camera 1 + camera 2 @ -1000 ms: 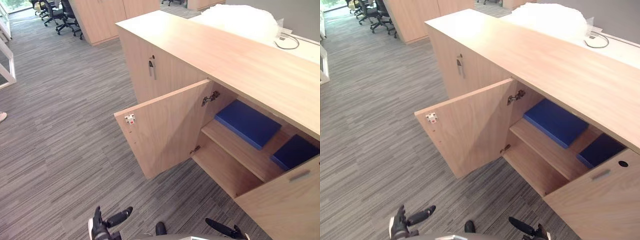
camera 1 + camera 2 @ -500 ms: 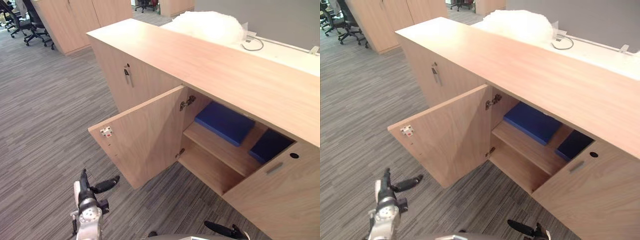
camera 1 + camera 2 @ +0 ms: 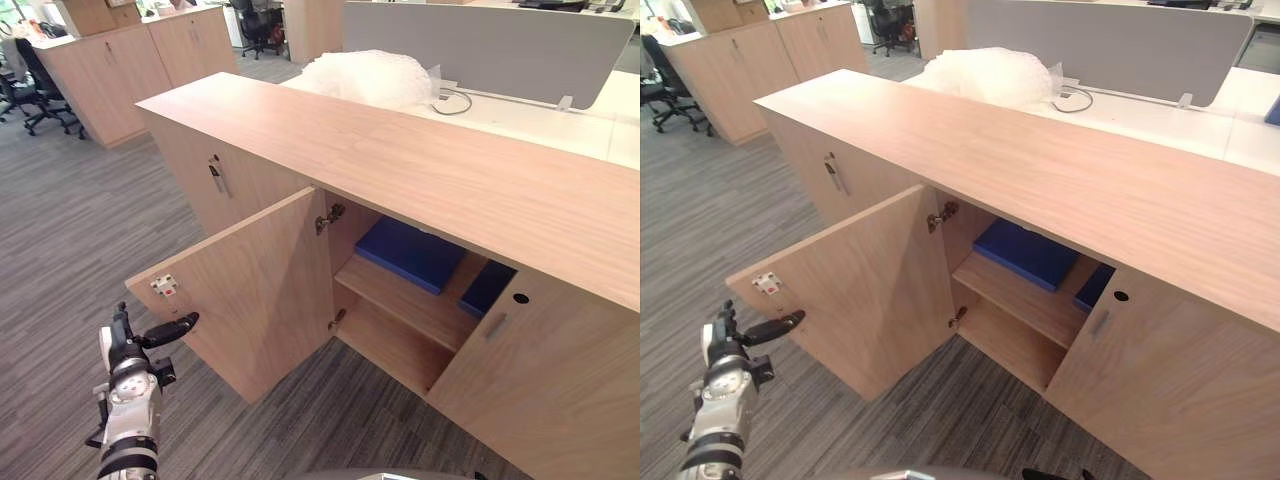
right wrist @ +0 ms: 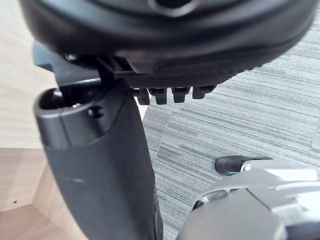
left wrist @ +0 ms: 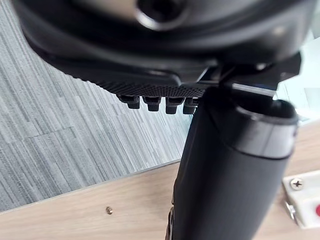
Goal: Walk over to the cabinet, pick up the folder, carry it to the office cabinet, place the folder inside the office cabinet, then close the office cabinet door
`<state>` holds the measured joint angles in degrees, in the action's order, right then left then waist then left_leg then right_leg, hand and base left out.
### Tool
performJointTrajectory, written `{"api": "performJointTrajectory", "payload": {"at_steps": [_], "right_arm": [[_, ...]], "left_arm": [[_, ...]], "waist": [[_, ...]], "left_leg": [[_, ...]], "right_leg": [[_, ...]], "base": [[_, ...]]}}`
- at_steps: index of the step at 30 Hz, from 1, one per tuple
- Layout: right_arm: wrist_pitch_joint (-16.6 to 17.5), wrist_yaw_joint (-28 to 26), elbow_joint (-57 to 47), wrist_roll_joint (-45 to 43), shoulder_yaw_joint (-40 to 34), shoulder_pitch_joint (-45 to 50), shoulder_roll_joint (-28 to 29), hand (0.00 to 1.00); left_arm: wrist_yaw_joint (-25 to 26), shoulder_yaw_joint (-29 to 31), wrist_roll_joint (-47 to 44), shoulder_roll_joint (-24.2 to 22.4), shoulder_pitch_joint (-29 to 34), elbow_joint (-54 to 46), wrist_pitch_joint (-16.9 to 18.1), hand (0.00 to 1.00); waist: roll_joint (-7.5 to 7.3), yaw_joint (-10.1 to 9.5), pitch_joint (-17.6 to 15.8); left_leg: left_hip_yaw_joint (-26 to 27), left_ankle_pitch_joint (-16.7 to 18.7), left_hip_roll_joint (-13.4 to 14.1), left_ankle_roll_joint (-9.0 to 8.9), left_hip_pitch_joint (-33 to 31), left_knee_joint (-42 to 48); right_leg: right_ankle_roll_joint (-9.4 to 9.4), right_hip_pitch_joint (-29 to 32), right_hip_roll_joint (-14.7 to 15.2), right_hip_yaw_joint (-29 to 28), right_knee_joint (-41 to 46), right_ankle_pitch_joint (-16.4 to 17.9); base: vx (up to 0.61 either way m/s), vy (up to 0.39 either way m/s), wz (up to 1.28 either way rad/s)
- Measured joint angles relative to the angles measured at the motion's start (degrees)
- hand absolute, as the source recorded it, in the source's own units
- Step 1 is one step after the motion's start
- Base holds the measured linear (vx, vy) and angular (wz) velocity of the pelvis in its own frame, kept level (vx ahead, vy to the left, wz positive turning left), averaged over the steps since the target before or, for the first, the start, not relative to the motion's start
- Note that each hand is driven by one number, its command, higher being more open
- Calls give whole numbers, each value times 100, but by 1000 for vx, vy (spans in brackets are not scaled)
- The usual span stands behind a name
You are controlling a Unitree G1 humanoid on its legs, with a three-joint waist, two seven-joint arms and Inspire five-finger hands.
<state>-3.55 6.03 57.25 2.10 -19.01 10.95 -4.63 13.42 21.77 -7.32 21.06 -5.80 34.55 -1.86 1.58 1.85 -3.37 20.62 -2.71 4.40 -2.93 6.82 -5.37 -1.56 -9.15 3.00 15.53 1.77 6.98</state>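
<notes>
Left eye view | left hand (image 3: 165, 330) beside open cabinet door (image 3: 260, 290) | fingers straight, holding nothing

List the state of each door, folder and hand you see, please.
Left door: wide open.
Right door: shut.
Far door: shut.
Blue folder: flat on shelf.
Second blue folder: same shelf, partly hidden by right door.
Left hand: open, empty, beside left door's edge.
Right hand: holds nothing.

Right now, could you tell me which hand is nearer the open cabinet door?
Left. The left hand is beside the door at its free edge; the right hand hangs low over carpet, farther off.
</notes>
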Motion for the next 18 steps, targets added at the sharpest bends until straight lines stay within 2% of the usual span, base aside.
{"api": "performJointTrajectory", "payload": {"at_steps": [3, 9, 14, 18], "right_arm": [[6, -42, 0, 0, 0, 7, 4, 100], [11, -190, -1, 1, 2, 2, 104, 100], [12, -199, -2, 4, 35, 3, 72, 100], [12, -215, -6, 6, 126, -7, 21, 100]], "left_arm": [[-133, -38, -79, 92, -126, 123, 7, 100], [-686, -601, -76, 216, -243, 298, 22, 100], [-797, -1142, 430, 426, -242, 395, 20, 100], [-1130, -1591, 724, 630, -236, 446, 25, 100]], "waist": [[-60, 8, 29], [-40, -3, 28], [-12, -36, 16], [17, -58, 7]], "left_leg": [[51, 4, -41, -5, 13, 27], [46, 1, -81, -1, 14, 29], [15, -34, -90, 49, 7, 5], [-63, -61, -127, 87, -14, -1]], "right_leg": [[-16, 16, 42, -49, -3, -18], [7, 22, 87, -53, -14, -88], [16, 38, 102, -35, 19, -94], [-1, 40, 136, 7, 21, -96]], "base": [[2, 38, -10], [-31, 40, -1], [-61, 7, 3], [-70, 20, 8]]}}
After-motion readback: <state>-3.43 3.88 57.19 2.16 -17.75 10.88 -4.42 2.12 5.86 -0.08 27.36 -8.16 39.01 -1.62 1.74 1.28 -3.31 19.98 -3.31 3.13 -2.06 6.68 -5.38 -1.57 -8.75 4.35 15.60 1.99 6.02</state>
